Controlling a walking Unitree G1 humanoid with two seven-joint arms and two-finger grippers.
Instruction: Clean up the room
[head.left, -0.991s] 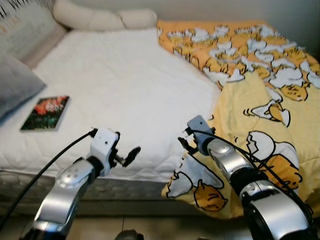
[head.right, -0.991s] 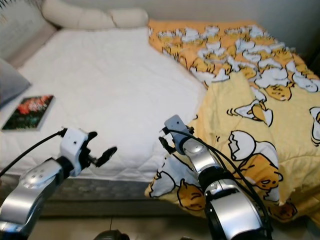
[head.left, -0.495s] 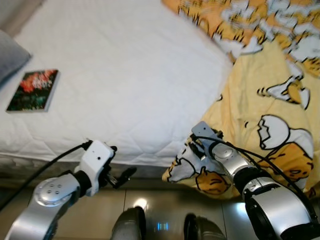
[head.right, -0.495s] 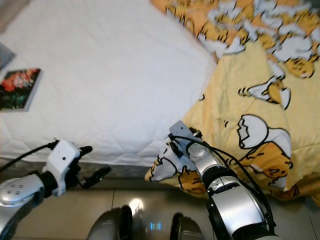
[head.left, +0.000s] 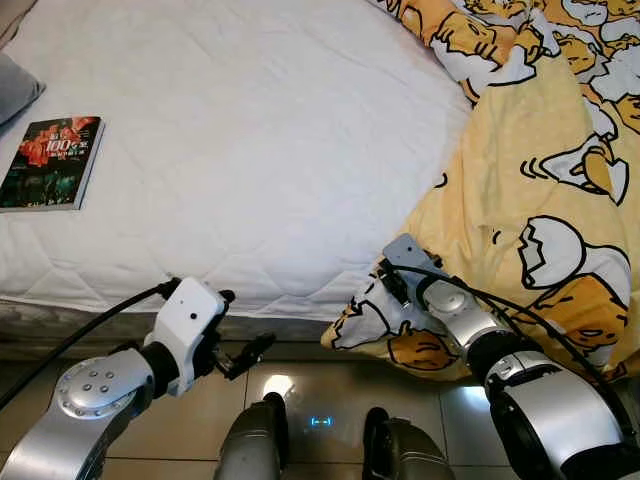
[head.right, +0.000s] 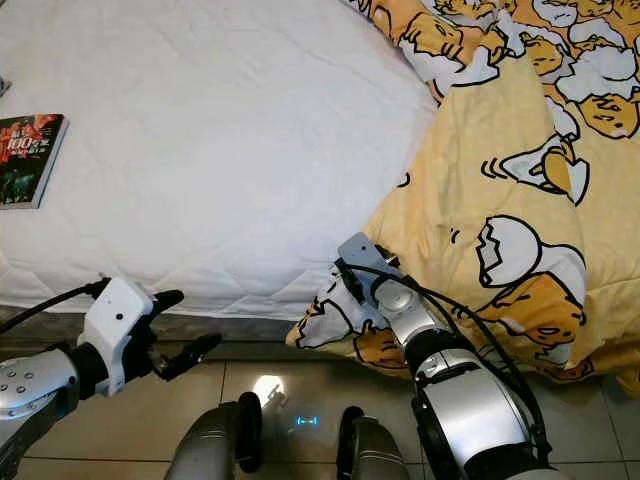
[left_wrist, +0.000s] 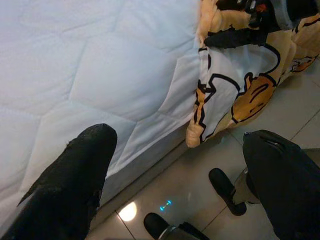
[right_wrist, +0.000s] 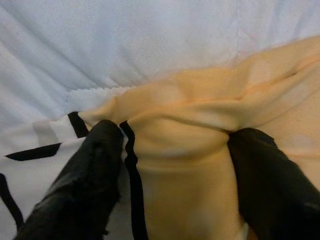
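The right tool (head.left: 385, 292) sits at the lower centre-right of the head view, at the bed edge, its two fingers straddling a fold of the yellow blanket (head.left: 540, 200); the wrist view shows the cloth bunched between the fingers (right_wrist: 95, 165), which are set fairly wide and in contact with the fabric but not clearly clamped on it. The left tool (head.left: 250, 350) hangs at the lower left, below the mattress edge and over the floor (head.left: 320, 390), fingers spread wide and holding nothing. The blanket covers the right side of the bed (head.left: 250, 150), rumpled, with one corner drooping off the edge toward the floor. A book (head.left: 52, 148) lies at the upper left on the bare white mattress, and a grey pillow (head.left: 15, 85) shows at the far upper-left corner. By the look of it, the task is at an early stage: the blanket is not spread or folded, and the book is not put away.
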